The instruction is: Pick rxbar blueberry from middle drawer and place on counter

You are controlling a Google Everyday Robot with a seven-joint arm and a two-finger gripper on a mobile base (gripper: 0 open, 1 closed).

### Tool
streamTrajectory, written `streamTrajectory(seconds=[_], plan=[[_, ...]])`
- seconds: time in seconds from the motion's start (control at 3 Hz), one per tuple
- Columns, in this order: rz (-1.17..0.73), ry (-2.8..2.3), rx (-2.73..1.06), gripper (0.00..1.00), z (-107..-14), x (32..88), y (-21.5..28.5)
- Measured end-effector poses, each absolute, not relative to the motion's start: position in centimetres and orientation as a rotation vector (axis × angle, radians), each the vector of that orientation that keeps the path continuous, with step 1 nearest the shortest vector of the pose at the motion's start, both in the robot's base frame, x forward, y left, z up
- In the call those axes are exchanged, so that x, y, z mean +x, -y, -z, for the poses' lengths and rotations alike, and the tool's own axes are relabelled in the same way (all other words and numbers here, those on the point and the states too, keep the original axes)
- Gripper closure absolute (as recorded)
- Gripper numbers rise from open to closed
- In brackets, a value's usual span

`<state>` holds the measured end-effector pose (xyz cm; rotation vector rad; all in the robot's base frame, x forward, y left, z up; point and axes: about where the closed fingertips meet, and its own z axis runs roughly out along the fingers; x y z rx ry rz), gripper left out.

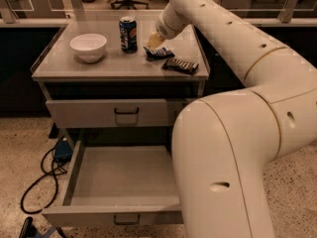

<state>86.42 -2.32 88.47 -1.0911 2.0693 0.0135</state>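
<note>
Camera view: my claw is down at the rxbar blueberry on the worktop. Can't tell whether it's clenched. Middle drawer is open.

A small flat rectangular bar in a dark navy-blue wrapper with pale lettering is lying on the flat pale-grey counter, near its right edge and about midway front to back. The gripper is hanging just over the bar's left end. The wide shallow grey metal drawer, the middle one, is standing pulled far out.
</note>
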Motion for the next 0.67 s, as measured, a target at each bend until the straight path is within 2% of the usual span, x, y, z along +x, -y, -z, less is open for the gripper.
streamTrajectory(seconds=[0.33, 0.67], plan=[[-0.014, -2.069, -1.091, 0.0, -88.46, 86.42, 2.31], [-0.014, -2.069, -1.091, 0.0, -88.46, 86.42, 2.31]])
